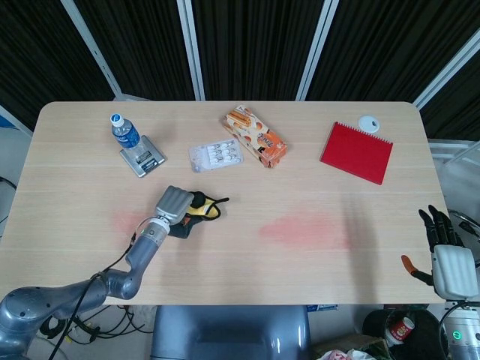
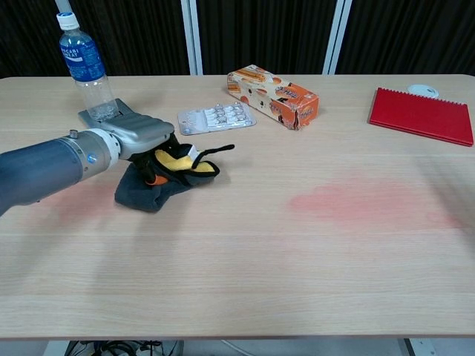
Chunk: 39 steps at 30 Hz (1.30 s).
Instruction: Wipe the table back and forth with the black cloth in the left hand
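Nearest, the left hand [image 2: 137, 133] grips the black cloth [image 2: 152, 185] on the table's [image 2: 297, 282] left side; right hand [image 1: 446, 251] idles off the near-right edge, fingers spread and holding nothing.

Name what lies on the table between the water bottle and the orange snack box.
A clear blister pack of pills lies between the water bottle and the orange snack box; both views show it, touching neither.
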{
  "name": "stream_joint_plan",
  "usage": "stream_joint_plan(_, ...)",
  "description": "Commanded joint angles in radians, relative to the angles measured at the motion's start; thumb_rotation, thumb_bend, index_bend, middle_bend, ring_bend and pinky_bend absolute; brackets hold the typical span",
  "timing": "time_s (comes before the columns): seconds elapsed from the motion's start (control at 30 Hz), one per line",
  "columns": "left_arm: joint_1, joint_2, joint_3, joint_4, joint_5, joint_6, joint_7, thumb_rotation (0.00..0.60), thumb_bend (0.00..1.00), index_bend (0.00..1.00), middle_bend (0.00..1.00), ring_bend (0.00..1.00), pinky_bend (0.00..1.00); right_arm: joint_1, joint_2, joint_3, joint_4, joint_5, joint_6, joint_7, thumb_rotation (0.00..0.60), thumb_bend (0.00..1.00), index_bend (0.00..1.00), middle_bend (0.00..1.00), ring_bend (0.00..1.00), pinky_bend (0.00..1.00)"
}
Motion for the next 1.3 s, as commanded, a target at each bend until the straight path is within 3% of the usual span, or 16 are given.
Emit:
stream_joint_plan(0.03, 0.014, 0.021, 0.005, 0.010, 0.006, 0.002, -0.010, 0.600, 0.44, 0.69, 0.65, 0.58, 0.67, 0.000, 0.000, 0.000, 0.000, 0.000, 0.000, 0.001, 0.600, 0.17, 0.04, 0.00, 0.01, 0.23)
stream_joint_plan(0.53, 0.055, 0.087, -0.006, 0.016, 0.023, 0.004, -0.047, 0.600, 0.44, 0.70, 0.65, 0.58, 0.67, 0.001, -0.001, -0.001, -0.001, -0.004, -0.001, -0.003, 0.600, 0.17, 0.04, 0.00, 0.01, 0.23)
stream_joint_plan(1.3, -0.004, -0.081, -0.031, -0.100, 0.056, 0.011, 0.008, 0.600, 0.44, 0.70, 0.65, 0.58, 0.67, -0.001, -0.001, 0.002, 0.000, -0.002, 0.004, 0.010, 0.600, 0.17, 0.04, 0.00, 0.01, 0.23)
